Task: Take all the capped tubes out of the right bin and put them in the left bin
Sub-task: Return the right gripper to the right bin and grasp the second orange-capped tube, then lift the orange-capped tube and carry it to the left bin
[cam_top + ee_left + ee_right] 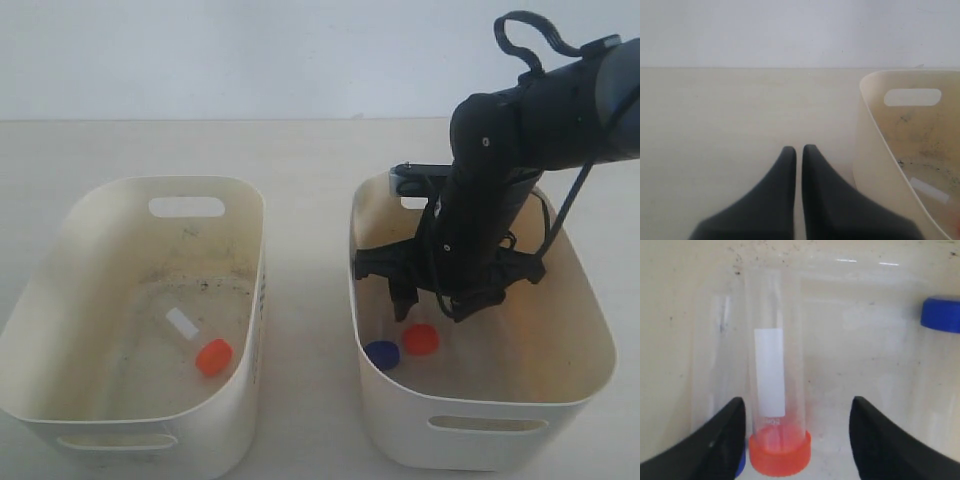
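The right bin (590,330) holds an orange-capped tube (420,340) and two blue-capped tubes (382,354). My right gripper (432,308) is lowered into this bin just above them. In the right wrist view the gripper (797,407) is open, and the clear orange-capped tube (776,390) with a white label lies between its fingers, close to one finger (725,435). A blue cap (941,314) lies off to the side, and a blue sliver (741,466) shows by that finger. The left bin (250,300) holds one orange-capped tube (205,348). My left gripper (799,149) is shut and empty, beside the left bin (875,150).
Both bins stand side by side on a pale tabletop (310,200) with a narrow gap between them. The right arm (520,130) reaches over the right bin's far rim. A white wall rises behind the table.
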